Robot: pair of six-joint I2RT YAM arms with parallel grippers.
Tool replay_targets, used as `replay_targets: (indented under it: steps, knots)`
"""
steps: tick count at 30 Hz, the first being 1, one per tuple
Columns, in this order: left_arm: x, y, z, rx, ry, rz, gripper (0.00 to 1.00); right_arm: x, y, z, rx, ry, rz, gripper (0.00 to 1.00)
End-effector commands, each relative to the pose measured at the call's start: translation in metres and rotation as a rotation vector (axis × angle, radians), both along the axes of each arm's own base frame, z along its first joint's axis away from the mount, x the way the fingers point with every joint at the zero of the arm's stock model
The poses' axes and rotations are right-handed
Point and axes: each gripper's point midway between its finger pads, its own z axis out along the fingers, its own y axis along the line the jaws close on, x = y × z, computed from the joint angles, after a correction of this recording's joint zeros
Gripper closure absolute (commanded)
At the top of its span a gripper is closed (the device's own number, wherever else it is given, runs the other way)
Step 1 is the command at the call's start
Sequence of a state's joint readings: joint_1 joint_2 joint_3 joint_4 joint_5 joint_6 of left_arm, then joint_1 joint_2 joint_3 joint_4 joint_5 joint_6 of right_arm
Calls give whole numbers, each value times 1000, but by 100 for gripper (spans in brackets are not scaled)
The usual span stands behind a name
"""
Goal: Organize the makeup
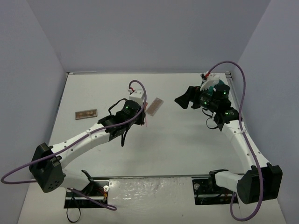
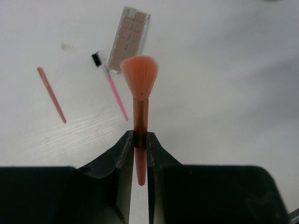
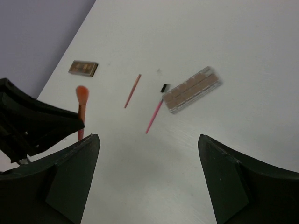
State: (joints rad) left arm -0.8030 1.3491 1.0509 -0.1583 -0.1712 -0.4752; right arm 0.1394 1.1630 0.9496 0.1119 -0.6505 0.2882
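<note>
From above: left gripper [image 1: 141,112] shut, mid-table, just beside the pale palette [image 1: 156,106]; dark palette [image 1: 86,114] well apart, toward the left wall; right gripper [image 1: 186,100] gaping wide and empty, near the teal tub [image 1: 210,86]. From the left wrist: fingers [image 2: 124,154] pinched on the handle of an orange brush [image 2: 140,79], bristles fanned at the far end; beyond, flat on the table, the pale palette, a pink wand [image 2: 112,88] with a black head beside it, a thin red stick [image 2: 51,94] farther left. From the right wrist: jaws spread wide, nothing between; below, both palettes, wand and stick, all lying apart.
</note>
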Motion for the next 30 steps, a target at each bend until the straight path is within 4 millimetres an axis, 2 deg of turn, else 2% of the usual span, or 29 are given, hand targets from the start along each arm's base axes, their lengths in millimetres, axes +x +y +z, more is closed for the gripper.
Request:
replay_targets:
  steps: [1,7,10,17,30]
  knots:
    - [14,-46,88,-116,-279,-189,100,-16,49,43,57,-109,193,18]
    - [9,-69,120,-179,-356,-272,100,-21,80,45,91,-111,234,28]
    - [6,-75,125,-199,-373,-289,100,-19,89,44,121,-108,232,33]
    - [-2,-85,129,-229,-384,-330,100,-15,100,52,197,-130,209,50]
    - [4,-87,136,-231,-405,-309,100,-16,104,38,192,-87,205,62]
